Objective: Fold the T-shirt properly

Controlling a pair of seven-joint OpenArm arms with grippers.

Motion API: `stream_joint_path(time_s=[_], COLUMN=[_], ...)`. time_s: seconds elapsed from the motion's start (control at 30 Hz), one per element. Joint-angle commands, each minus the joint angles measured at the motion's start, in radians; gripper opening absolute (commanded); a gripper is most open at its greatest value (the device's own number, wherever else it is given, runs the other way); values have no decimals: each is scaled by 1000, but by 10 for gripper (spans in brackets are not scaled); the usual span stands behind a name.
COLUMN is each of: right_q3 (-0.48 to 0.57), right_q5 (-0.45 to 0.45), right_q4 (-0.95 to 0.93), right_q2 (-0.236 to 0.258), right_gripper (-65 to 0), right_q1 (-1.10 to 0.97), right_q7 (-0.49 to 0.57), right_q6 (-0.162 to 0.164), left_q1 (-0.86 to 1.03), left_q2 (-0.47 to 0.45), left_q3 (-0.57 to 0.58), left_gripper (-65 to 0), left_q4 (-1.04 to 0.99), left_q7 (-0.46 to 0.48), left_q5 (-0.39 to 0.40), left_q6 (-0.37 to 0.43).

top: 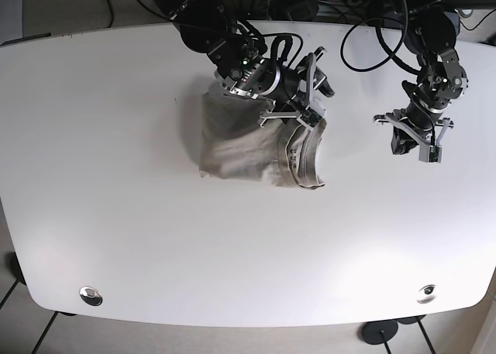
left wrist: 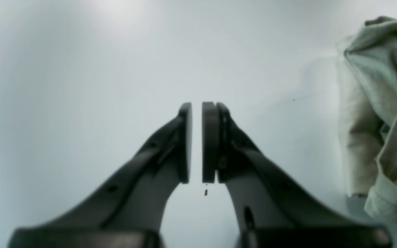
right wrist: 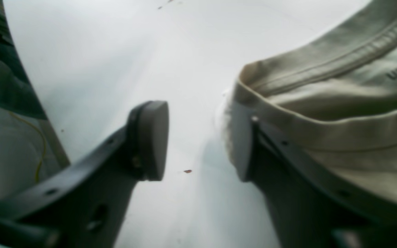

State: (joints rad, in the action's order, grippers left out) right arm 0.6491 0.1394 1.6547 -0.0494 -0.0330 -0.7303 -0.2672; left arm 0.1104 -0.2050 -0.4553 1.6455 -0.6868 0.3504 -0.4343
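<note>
**End effectors off a crumpled shirt**

Right end effector (right wrist: pixel 198 141) gapes wide at the T-shirt (top: pixel 256 149), a compact bundle toward the tabletop (top: pixel 116 238) rear edge. Left end effector (left wrist: pixel 197 143), nearly closed, holds nothing. Probably the shirt still needs spreading out.

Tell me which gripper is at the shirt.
The right gripper, open, one of its fingers against the shirt collar. The left gripper is nearly shut over bare table, apart from the cloth.

left gripper (left wrist: pixel 196 143): fingers nearly closed | right gripper (right wrist: pixel 198 141): fingers spread
</note>
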Motion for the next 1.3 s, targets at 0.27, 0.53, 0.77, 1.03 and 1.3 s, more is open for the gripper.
stream_joint_path(time_s=[0.27,0.53,0.77,1.03,1.3], right_q3=[-272,-567,-562,-562,-569], right_q5=[257,332,325,332,325], right_q4=[210,68,-186,-255,-70], right_q2=[53,113,128,158,181], right_gripper=[-298,-582,-604,-604,-604], right_q1=[-15,64,100,101,157], right_q7=[27,25,156,229,140], right_q6=[3,-5,-7,-8,-5], left_q1=[-41,-36,-38,-104,-24], left_q2=[-7,63,83,31,26], left_q3=[115,413,497,453,453], left_gripper=[-615,-617,-617,-617,-615], left_q4=[112,178,112,-136,177], left_q7=[26,28,28,82,80], left_q5=[16,9,8,14,16], left_q6=[-2,-2,-1,-1,-1])
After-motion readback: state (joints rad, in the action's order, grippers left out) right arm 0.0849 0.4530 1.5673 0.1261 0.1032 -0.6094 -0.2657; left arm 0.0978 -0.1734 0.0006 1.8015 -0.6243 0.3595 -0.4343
